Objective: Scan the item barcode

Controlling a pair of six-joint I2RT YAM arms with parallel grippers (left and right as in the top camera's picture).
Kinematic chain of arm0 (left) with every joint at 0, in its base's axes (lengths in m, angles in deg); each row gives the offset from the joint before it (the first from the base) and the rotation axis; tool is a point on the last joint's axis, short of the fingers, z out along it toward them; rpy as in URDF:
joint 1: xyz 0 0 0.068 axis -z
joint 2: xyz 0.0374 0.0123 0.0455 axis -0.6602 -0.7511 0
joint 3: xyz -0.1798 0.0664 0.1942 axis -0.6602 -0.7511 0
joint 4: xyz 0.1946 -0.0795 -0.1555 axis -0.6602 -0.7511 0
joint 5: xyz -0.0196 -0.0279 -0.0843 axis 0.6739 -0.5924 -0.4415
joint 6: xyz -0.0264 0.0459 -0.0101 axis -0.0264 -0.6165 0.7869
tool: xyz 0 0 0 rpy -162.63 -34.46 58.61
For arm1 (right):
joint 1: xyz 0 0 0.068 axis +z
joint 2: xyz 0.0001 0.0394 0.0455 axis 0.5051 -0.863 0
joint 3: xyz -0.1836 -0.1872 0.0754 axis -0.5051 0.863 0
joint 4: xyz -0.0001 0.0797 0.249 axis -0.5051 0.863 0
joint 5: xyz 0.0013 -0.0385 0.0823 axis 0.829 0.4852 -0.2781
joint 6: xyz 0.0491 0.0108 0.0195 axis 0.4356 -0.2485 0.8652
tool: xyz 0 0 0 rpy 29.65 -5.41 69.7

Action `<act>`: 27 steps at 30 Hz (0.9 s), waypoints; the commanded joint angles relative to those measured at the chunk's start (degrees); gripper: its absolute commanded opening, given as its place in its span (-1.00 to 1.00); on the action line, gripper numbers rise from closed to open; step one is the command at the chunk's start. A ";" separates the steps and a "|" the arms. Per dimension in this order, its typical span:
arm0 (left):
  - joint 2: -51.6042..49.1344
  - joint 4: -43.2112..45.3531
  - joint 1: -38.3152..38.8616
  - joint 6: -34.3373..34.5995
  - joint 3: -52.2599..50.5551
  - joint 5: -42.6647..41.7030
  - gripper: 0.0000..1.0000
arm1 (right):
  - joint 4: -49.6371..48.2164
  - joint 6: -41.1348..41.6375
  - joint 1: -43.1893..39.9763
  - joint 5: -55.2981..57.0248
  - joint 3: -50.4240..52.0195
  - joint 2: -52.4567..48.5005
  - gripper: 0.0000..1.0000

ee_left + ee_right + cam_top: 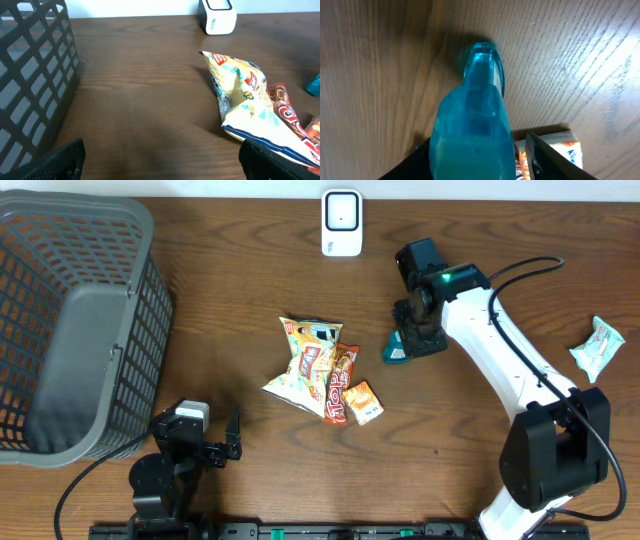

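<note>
1. Worktop [230, 290]: brown wood. A grey basket [150, 310] occupies the rear left corner. A white scanner [341, 222] stands upright at the rear edge, near its middle.

2. Task item: the teal item [472, 115] lies on the worktop right of centre, in front of the scanner and well apart from it. It lies just to the right of the snack pile [320, 370] at the worktop's centre. In the right wrist view its narrow end points away from the camera, and an orange box from the pile shows beside it.

3. Right gripper [408, 340]: lowered over the teal item, one finger on each side. The jaws are partly apart. A gap shows between one finger [540, 157] and the item, so it is not clamped.

4. Left gripper [225, 445]: low at the front edge, left of centre, beside the basket. The jaws stand wide and hold nothing. It faces the rear edge.

5. A pale green packet [597, 347] lies alone near the right edge.
</note>
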 commanded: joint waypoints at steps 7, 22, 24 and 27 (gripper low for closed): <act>0.04 -1.29 -0.13 0.52 -0.83 0.20 0.96 | -1.20 -3.26 -0.50 -4.74 -1.16 0.39 0.04; 0.04 -1.29 -0.13 0.52 -0.83 0.20 0.96 | 2.40 -10.82 -0.96 -6.60 -1.18 13.25 0.09; 0.04 -1.29 -0.13 0.52 -0.83 0.20 0.96 | 3.61 -14.34 -0.85 -6.67 -1.18 15.82 0.11; 0.04 -1.29 -0.13 0.52 -0.83 0.20 0.96 | 4.85 -24.20 -0.87 -6.84 -1.18 19.39 0.22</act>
